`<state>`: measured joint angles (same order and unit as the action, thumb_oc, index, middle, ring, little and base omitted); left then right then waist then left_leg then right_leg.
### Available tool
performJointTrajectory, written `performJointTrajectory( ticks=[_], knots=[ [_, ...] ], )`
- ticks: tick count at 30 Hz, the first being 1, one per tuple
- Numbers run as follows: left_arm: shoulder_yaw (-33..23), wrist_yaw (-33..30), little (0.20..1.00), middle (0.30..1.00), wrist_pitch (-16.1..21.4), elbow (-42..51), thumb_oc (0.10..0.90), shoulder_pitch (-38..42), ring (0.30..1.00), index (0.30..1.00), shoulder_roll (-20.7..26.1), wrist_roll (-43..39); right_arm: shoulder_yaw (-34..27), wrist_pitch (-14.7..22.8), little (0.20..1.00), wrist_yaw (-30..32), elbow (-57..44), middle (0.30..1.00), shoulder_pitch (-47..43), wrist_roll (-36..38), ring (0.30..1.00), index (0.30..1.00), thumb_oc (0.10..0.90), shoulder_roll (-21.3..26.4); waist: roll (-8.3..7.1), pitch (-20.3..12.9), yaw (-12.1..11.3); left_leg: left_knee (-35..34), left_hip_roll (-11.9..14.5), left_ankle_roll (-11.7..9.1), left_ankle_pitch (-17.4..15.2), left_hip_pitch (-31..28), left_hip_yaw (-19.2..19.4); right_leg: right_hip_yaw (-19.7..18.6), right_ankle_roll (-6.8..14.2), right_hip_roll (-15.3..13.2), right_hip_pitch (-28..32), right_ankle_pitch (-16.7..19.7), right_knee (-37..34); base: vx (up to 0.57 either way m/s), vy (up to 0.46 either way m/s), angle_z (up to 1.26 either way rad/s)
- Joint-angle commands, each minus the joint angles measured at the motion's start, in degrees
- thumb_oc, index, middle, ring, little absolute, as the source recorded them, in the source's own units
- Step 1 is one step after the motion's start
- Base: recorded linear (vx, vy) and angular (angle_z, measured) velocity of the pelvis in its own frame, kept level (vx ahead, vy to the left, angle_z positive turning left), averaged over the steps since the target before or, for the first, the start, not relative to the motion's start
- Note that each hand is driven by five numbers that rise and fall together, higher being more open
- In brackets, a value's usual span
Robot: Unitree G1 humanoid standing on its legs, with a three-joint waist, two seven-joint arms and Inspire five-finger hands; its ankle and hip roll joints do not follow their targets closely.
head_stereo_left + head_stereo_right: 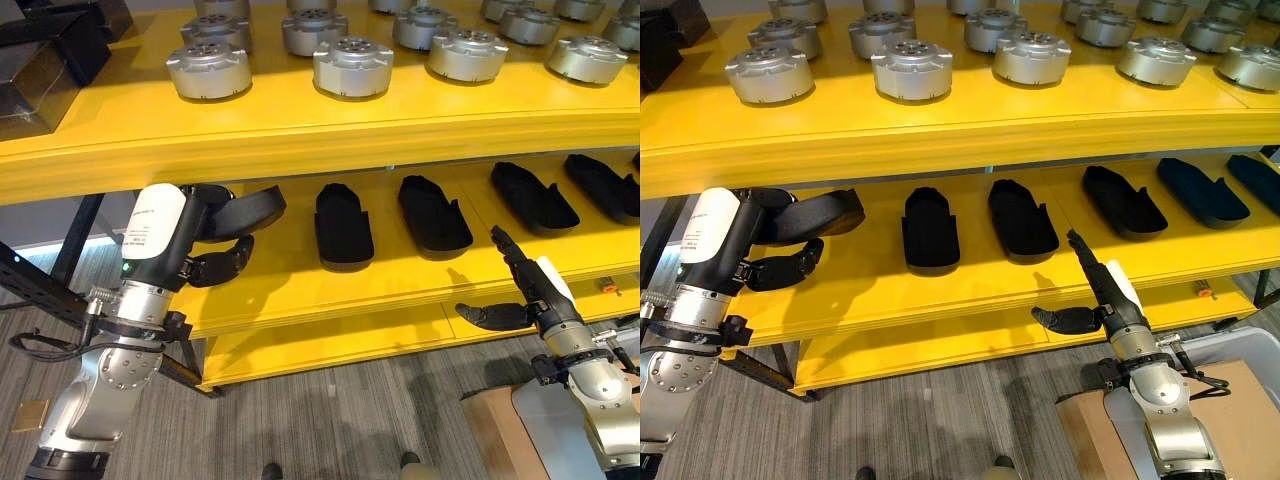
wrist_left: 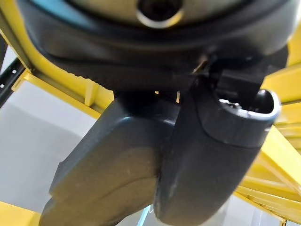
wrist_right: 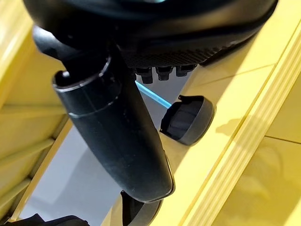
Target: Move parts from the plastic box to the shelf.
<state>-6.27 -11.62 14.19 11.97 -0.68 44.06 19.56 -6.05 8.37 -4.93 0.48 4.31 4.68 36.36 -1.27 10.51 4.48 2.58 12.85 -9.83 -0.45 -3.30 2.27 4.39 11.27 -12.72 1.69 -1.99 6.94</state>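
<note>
Reaching up at the right, right hand [image 1: 1110,290] with fingers [image 1: 1085,255] stretched straight over the front lip of the middle shelf [image 1: 940,300], thumb spread below the edge, holding nothing. Reaching in at the left, left hand [image 1: 215,240] with fingers and thumb curling round a black part [image 1: 245,210], keeping it just above the shelf's left end. Lying farther in on the same board, well apart from both hands, more black parts [image 1: 343,225] in a row. Standing on the top shelf [image 1: 300,130] beyond, rows of round silver parts [image 1: 352,66].
</note>
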Motion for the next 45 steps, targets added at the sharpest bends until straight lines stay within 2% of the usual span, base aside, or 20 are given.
performJointTrajectory(
  ticks=[1, 7, 11, 21, 29, 36, 38, 39, 41, 45],
  knots=[
    [-2.33, -5.22, 0.300, 0.300, 2.54, 1.05, 0.400, 8.63, 0.300, 0.300, 3.71, 0.83, -3.64, 4.58, 1.000, 2.81, -3.51, 1.000, -3.84, -0.06, 1.000, 1.000, 0.900, 2.65, -3.09, -6.91, 1.03, 9.94, 2.94, 0.43, -3.74, 5.26, 2.56, 0.38, -0.37, -2.73, 3.19, -3.22, 0.93, 0.06, 0.065, -0.21],
    [-1.81, -6.00, 0.300, 0.300, 1.36, -2.94, 0.400, 7.82, 0.300, 0.300, 2.51, 1.81, -3.09, 4.34, 1.000, 2.19, -3.26, 1.000, -3.57, -0.43, 1.000, 1.000, 0.900, 2.24, -4.54, -7.21, 0.92, 12.47, 2.93, 0.79, -5.69, 4.93, 3.37, -0.79, -0.21, -2.81, 3.84, -3.52, 1.10, 0.04, 0.039, -0.15],
    [1.30, -7.09, 0.300, 0.300, 0.20, -9.62, 0.400, 9.65, 0.300, 0.300, 2.13, 4.22, -2.54, 4.34, 1.000, 1.97, -2.62, 1.000, -3.40, -0.59, 1.000, 1.000, 0.900, 2.08, -5.23, -7.20, 1.27, 14.48, 3.56, 0.58, -6.70, 4.82, 3.52, -1.27, -0.40, -2.39, 4.07, -4.31, 2.07, 0.02, 0.002, -0.05],
    [4.38, -8.48, 0.300, 0.300, -1.92, -19.34, 0.400, 12.24, 0.300, 0.300, 4.85, 9.99, -2.15, 4.97, 1.000, 0.86, -1.98, 1.000, -2.75, -0.08, 1.000, 1.000, 0.900, 2.82, -5.20, -5.93, 1.83, 19.24, 4.88, -0.21, -8.56, 5.69, 2.81, -1.88, -0.97, -1.24, 3.76, -6.56, 5.83, 0.00, -0.002, -0.02],
    [12.68, -7.65, 0.300, 0.300, -2.31, -28.14, 0.400, 20.41, 0.300, 0.300, 9.79, 15.12, -0.74, 5.62, 1.000, -0.32, -1.80, 1.000, -2.98, 0.28, 1.000, 1.000, 0.900, 3.86, -4.61, -4.93, 2.87, 21.59, 5.07, -0.83, -8.89, 7.67, 2.09, -2.33, -0.89, -1.20, 2.45, -7.02, 7.33, -0.03, 0.007, 0.03],
    [25.08, -5.05, 0.300, 0.300, -0.99, -34.62, 0.400, 29.71, 0.300, 0.300, 16.68, 22.27, 1.07, 6.55, 1.000, -1.68, -1.19, 1.000, -3.68, 1.31, 1.000, 1.000, 0.900, 5.79, -3.73, -3.99, 4.44, 23.05, 5.24, -0.78, -9.00, 9.47, 2.06, -3.33, -0.54, -0.96, -0.66, -6.86, 9.04, -0.03, 0.002, -0.02],
    [26.98, -4.88, 0.300, 0.300, -0.81, -35.81, 0.400, 31.28, 0.300, 0.300, 17.23, 23.07, 1.13, 6.71, 1.000, -1.85, -1.13, 1.000, -3.60, 1.45, 1.000, 1.000, 0.900, 5.89, -3.72, -3.89, 4.44, 23.24, 5.24, -0.80, -8.99, 9.78, 2.07, -3.43, -0.50, -0.94, -1.01, -6.88, 9.32, -0.03, 0.000, -0.06],
    [30.34, -4.44, 0.300, 0.300, -0.68, -38.52, 0.400, 33.76, 0.300, 0.300, 17.87, 24.33, 1.42, 7.05, 1.000, -2.11, -0.98, 1.000, -3.70, 1.83, 1.000, 1.000, 0.900, 6.38, -3.50, -3.70, 4.86, 23.41, 5.31, -0.80, -8.93, 10.22, 2.03, -3.51, -0.44, -0.92, -1.65, -6.99, 9.66, -0.04, 0.004, -0.04],
    [33.32, -3.58, 0.300, 0.300, -0.62, -40.74, 0.400, 35.75, 0.300, 0.300, 18.21, 25.12, 1.90, 7.25, 1.000, -2.36, -0.84, 1.000, -3.76, 2.15, 1.000, 1.000, 0.900, 7.13, -3.33, -3.41, 5.26, 23.76, 5.28, -0.82, -8.90, 10.72, 1.90, -3.69, -0.42, -0.84, -2.34, -7.03, 10.19, -0.02, 0.002, 0.02],
    [37.36, -3.45, 0.300, 0.300, -1.44, -45.32, 0.400, 39.68, 0.300, 0.300, 16.71, 25.75, 2.49, 7.55, 1.000, -2.54, -0.87, 1.000, -3.98, 2.80, 1.000, 1.000, 0.900, 7.93, -3.27, -2.79, 5.69, 24.24, 5.35, -0.73, -8.81, 11.80, 1.74, -3.85, -0.47, -0.75, -3.63, -7.06, 11.07, -0.04, -0.005, -0.03]
  ],
)
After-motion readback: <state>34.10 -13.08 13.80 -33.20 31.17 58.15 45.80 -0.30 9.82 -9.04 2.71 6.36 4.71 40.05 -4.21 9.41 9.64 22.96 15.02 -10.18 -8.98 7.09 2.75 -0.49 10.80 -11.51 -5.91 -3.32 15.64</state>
